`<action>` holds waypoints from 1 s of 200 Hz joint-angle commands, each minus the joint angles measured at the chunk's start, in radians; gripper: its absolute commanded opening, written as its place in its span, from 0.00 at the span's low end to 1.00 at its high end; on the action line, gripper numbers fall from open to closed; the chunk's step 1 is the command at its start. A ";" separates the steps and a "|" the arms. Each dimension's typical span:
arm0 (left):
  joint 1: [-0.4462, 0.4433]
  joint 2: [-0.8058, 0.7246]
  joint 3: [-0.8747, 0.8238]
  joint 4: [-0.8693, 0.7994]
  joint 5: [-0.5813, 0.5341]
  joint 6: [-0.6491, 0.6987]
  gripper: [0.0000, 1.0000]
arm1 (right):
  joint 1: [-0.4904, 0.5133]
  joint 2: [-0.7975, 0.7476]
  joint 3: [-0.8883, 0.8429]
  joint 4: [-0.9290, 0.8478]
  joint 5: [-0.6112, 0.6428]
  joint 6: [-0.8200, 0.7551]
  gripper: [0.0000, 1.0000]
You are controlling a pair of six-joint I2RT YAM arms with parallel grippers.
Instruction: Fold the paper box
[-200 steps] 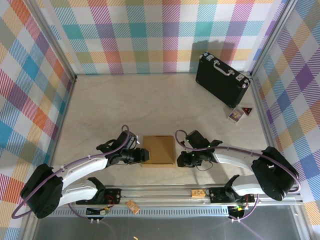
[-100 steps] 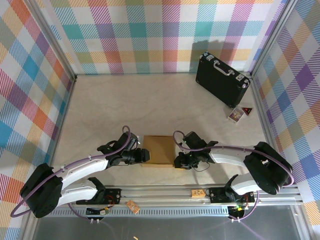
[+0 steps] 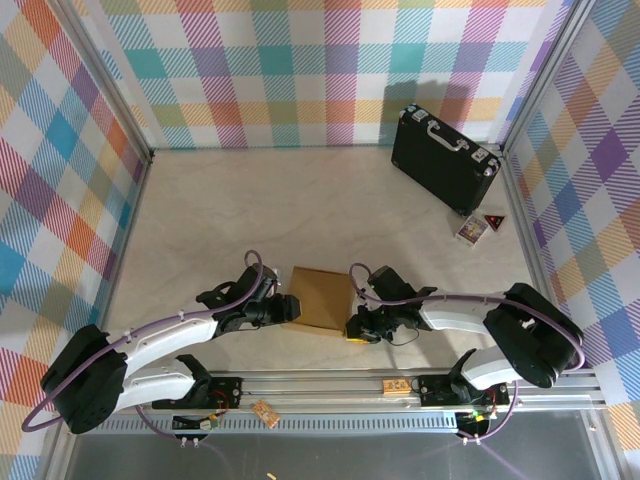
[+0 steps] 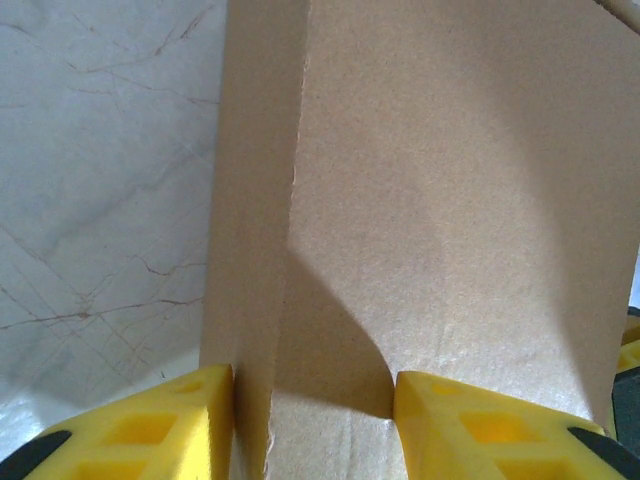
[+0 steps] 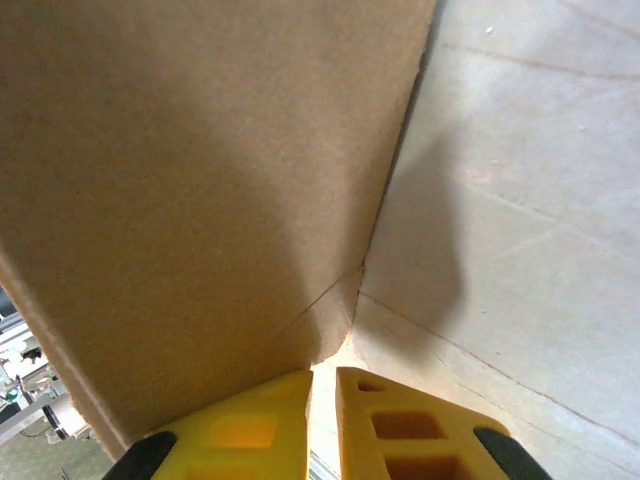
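On the pale table [image 3: 250, 210], the paper box [image 3: 322, 298] sits closed.

Your plain brown cardboard box [image 3: 320, 297] sits on the pale marbled table [image 3: 300, 200]. Your left hand [image 3: 289, 308] meets its left edge, your right hand [image 3: 353, 330] its near-right corner; the black silver-trimmed hard case [image 3: 445, 160] stands well apart.

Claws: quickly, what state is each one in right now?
Left claw: straddles the paper box edge; grip cannot be told.
Right claw: nearly closed, empty, at its corner.
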 commanded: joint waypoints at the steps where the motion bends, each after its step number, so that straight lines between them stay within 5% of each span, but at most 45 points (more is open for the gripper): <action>1: -0.044 0.029 0.000 -0.061 0.059 0.012 0.48 | 0.007 -0.003 0.071 0.090 -0.038 -0.049 0.17; 23: -0.040 0.009 0.070 -0.248 -0.063 0.061 0.53 | -0.009 -0.081 0.115 -0.131 0.072 -0.173 0.20; 45: -0.009 -0.009 0.090 -0.271 -0.070 0.079 0.56 | -0.092 -0.127 0.114 -0.227 0.098 -0.244 0.21; 130: 0.202 0.140 0.229 -0.214 0.070 0.163 0.63 | -0.323 0.054 0.267 -0.287 0.064 -0.389 0.19; 200: 0.277 0.320 0.298 -0.104 0.224 0.200 0.58 | -0.347 0.288 0.443 -0.275 0.022 -0.408 0.17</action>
